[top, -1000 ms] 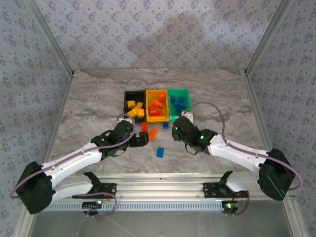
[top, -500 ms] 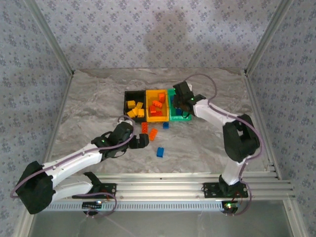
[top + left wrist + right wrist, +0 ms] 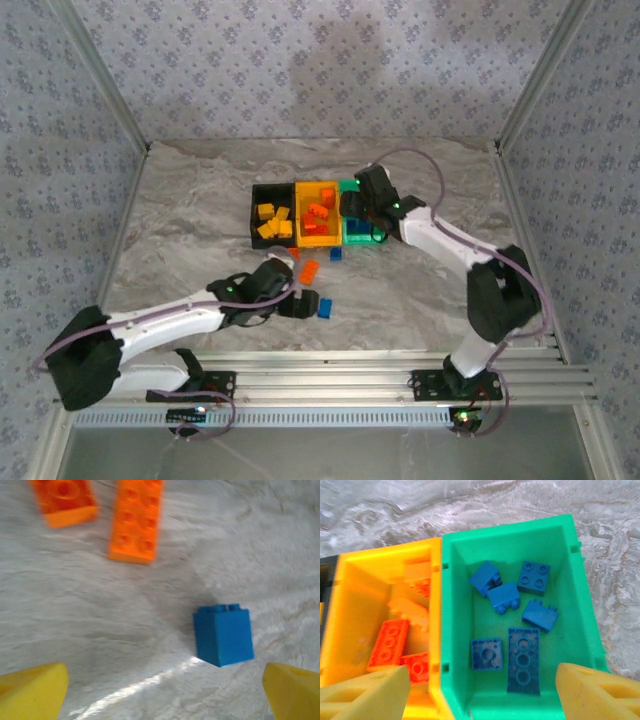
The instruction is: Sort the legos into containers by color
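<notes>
Over the green bin (image 3: 580, 580), toward the tabletop's (image 3: 180, 220) far edge, the right tool (image 3: 480, 695) has just spread wide and holds nothing. Blue legos (image 3: 522, 660) lie inside, so this drop looks finished. The left tool (image 3: 160, 692), fully open and empty, has advanced to the loose blue brick (image 3: 223, 635) near the front edge.

Three bins (image 3: 318, 242) in row; bricks (image 3: 318, 212) inside; loose bricks (image 3: 310, 270) on table (image 3: 180, 230) before them.

Most legos (image 3: 524, 661) seemingly in matching containers (image 3: 520, 542)
</notes>
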